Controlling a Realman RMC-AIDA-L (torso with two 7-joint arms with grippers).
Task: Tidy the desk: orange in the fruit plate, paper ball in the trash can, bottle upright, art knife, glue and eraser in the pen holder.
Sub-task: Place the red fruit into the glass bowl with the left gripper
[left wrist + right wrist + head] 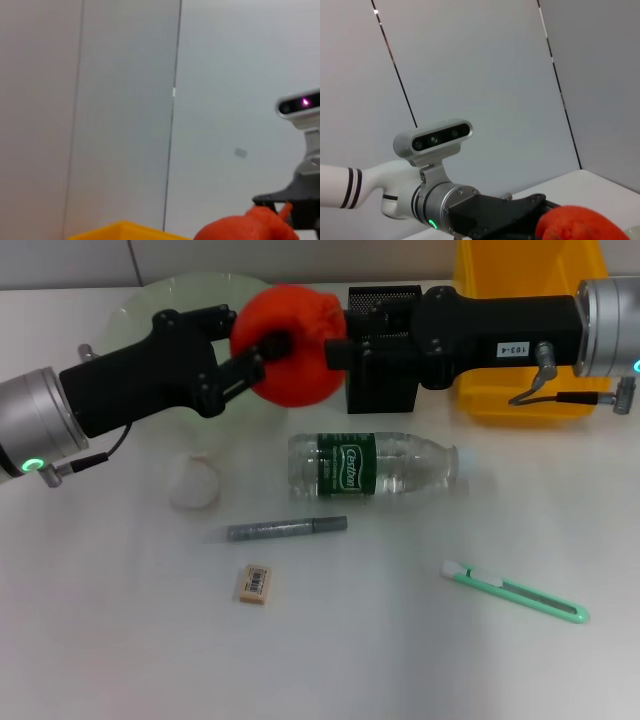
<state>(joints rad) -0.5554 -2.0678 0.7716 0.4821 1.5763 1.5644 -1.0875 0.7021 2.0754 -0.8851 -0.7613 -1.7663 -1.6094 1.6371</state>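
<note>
The orange (300, 360) hangs in the air over the back of the desk (100, 640), between both grippers. My left gripper (262, 352) is closing on its left side and my right gripper (338, 340) is shut on its right side. Behind the left gripper sits the fruit plate (150, 300). The pen holder (385, 380) stands under the right gripper, with the trash can (520, 275) to its right. The bottle (375, 465) lies on its side. Nearer me lie the paper ball (194, 483), glue (287, 529), eraser (255, 583) and art knife (515, 593).
Both wrist views look at a grey wall: the orange (245, 227) shows beside a corner of the trash can (120, 231), and the orange (580, 222) shows against my left arm (435, 200).
</note>
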